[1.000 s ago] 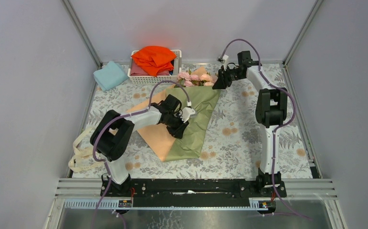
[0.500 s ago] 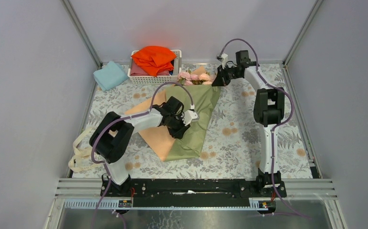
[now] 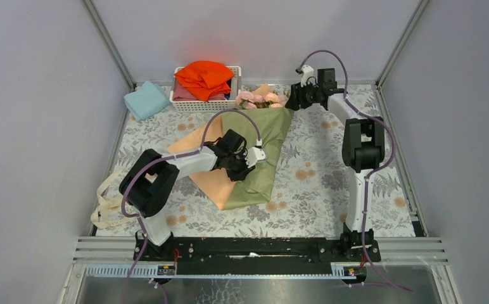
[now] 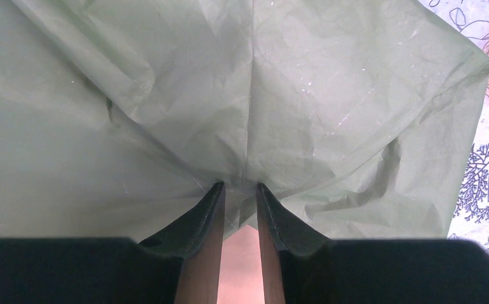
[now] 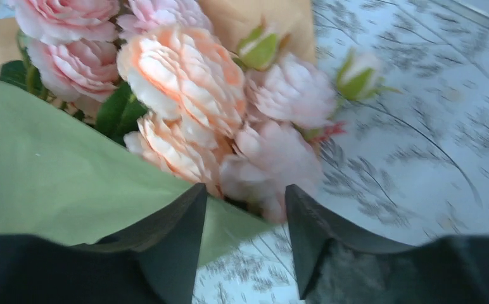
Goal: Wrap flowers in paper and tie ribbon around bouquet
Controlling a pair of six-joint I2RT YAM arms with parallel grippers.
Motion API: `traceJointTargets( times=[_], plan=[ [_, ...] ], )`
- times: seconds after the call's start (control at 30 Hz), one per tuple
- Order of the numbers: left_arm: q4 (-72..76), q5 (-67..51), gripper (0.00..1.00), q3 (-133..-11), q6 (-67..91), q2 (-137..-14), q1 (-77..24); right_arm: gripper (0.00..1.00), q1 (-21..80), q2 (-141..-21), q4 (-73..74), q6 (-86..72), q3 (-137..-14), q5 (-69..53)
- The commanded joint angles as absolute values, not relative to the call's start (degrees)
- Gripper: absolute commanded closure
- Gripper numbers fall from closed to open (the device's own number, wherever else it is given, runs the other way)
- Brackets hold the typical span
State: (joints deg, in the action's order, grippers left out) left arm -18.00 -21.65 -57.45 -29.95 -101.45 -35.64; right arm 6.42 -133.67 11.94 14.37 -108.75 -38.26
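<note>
The paper (image 3: 267, 136) lies mid-table, its olive-green face folded over and a peach strip showing on the left. Pale pink flowers (image 3: 261, 99) stick out of its far end. My left gripper (image 3: 247, 170) presses down on the fold. In the left wrist view its narrow-set jaws (image 4: 240, 187) press on the green paper (image 4: 292, 95), with creases fanning out from the tips. My right gripper (image 3: 291, 101) sits beside the blooms. It stands open (image 5: 245, 193) with the green paper's corner (image 5: 52, 177) loose between the fingers, just below the flowers (image 5: 185, 82). The cream ribbon (image 3: 106, 201) lies looped at the mat's left edge.
A white basket (image 3: 237, 88) holding an orange cloth (image 3: 204, 75) stands at the back, just left of the blooms. A folded light-blue cloth (image 3: 147, 100) lies at the back left. Enclosure walls and frame posts ring the floral mat.
The green flap's far corner has been drawn up toward the blooms. My right gripper shifted back and right and let go of it. My left gripper shifted slightly back on the fold.
</note>
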Motion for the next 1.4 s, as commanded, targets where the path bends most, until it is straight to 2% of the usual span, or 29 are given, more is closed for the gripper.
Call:
traceJointTargets(
  times=[0.0, 0.1, 0.2, 0.33, 0.57, 0.63, 0.73, 0.87, 0.93, 0.97, 1.37],
  plan=[
    [-24.0, -17.5, 0.68, -54.1, -30.3, -104.2, -35.8, 0.38, 5.7, -119.4, 2.1, 4.9, -97.8, -24.6],
    [-25.6, -18.0, 0.67, -55.7, -30.5, -103.1, -35.8, 0.34, 5.3, -113.4, -2.8, -0.4, -86.9, -22.1],
    [-26.4, -18.2, 0.66, -57.3, -30.8, -103.2, -35.8, 0.30, 5.2, -113.3, -3.6, -7.3, -82.3, -27.4],
    [-25.8, -17.3, 0.66, -57.1, -31.0, -104.4, -35.8, 0.25, 5.1, -117.1, -6.0, -14.4, -81.7, -29.6],
    [-25.2, -17.7, 0.65, -56.1, -31.6, -103.4, -35.8, 0.27, 3.8, -127.0, -12.4, -19.2, -85.4, -35.0],
    [-25.2, -17.5, 0.65, -56.0, -31.8, -103.5, -35.8, 0.31, 3.4, -129.9, -14.9, -20.9, -86.6, -39.2],
    [-25.2, -17.4, 0.65, -55.8, -32.2, -104.1, -35.9, 0.45, 3.3, -132.8, -23.2, -26.7, -87.0, -46.8],
    [-24.5, -16.1, 0.65, -55.3, -33.0, -104.9, -35.9, 0.83, 2.7, -133.5, -35.0, -33.2, -84.8, -50.3],
    [-24.2, -15.5, 0.65, -54.8, -33.8, -105.2, -35.8, 0.97, 1.8, -133.1, -38.8, -35.9, -84.3, -49.0],
    [-24.1, -15.3, 0.65, -54.4, -34.2, -105.2, -35.9, 1.00, 1.4, -132.9, -39.8, -36.8, -84.6, -48.2],
    [-23.9, -14.6, 0.65, -52.7, -36.8, -106.7, -36.3, 1.00, 1.0, -128.8, -38.8, -36.7, -86.0, -36.8]
  ],
)
